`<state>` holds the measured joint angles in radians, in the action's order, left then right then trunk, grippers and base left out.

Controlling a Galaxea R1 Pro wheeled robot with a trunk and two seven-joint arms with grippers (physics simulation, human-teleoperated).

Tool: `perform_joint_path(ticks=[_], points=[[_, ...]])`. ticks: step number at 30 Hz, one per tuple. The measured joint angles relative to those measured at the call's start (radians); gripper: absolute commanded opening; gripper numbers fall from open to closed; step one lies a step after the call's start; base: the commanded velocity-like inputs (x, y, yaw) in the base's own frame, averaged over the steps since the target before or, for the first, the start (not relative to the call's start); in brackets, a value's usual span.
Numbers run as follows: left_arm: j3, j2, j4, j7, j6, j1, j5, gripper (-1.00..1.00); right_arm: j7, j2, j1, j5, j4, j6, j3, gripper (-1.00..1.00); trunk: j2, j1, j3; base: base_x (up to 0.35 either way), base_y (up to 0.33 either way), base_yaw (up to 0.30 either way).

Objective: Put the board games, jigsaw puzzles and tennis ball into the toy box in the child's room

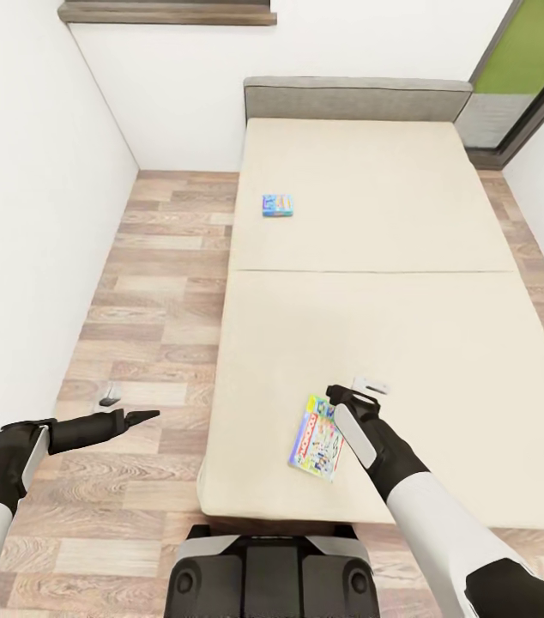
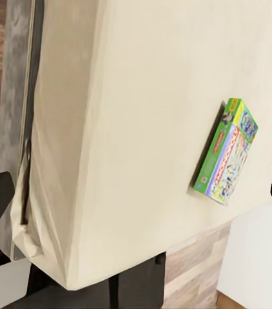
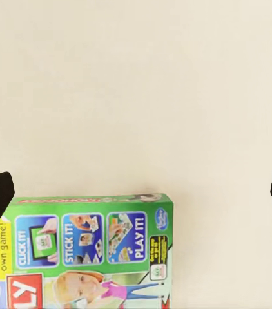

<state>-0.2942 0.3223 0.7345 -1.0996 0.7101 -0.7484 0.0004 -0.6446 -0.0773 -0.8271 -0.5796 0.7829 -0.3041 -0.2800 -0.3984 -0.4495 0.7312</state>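
bed (image 1: 409,343): two board games (image 1: 317,448) | wood floor (image 1: 152,283) | left gripper (image 1: 148,416) open | right gripper (image 1: 345,396) released

On the bed (image 1: 375,283), the large board game (image 1: 317,436) lies near the foot edge just left of the right gripper (image 1: 359,390), the small board game (image 1: 278,204) far behind it toward the headboard (image 1: 356,97).

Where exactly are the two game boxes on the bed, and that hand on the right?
large pale-green board game (image 1: 317,436): head view, middle of its printed cover.
small blue board game (image 1: 278,205): head view, centre of its lid.
right gripper (image 1: 347,396): head view, between its dark fingertips.
bed (image 1: 375,335): head view, bare mattress.
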Motion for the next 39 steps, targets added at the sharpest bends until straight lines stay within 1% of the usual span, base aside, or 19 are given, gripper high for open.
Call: perform_joint_path(ticks=[9, 17, 28, 39], points=[[-0.012, 0.0, 0.0, 0.0, 0.0, 0.0, 0.0, 1.0, 0.0, -0.001, 0.0, 0.0, 0.0, 0.0, -0.003, 1.0, 0.0, 0.0, 0.015, 0.0, 0.0, 0.0], [-0.014, -0.001, 0.0, 0.0, 0.0, 0.0, 0.001, 1.0, 0.001, -0.002, 0.0, 0.001, 0.0, -0.001, -0.006, 1.0, 0.0, 0.0, 0.028, 0.0, 0.0, 0.0], [-0.014, -0.001, 0.0, 0.0, -0.001, 0.0, 0.0, 1.0, 0.035, -0.002, -0.001, 0.002, 0.002, 0.0, -0.007, 1.0, 0.0, 0.0, 0.046, 0.0, 0.0, 0.0], [-0.014, -0.003, 0.0, 0.002, 0.0, 0.0, 0.0, 1.0, 0.038, -0.002, -0.002, 0.002, 0.011, 0.0, -0.007, 1.0, 0.0, 0.0, 0.064, 0.0, 0.0, 0.0]])
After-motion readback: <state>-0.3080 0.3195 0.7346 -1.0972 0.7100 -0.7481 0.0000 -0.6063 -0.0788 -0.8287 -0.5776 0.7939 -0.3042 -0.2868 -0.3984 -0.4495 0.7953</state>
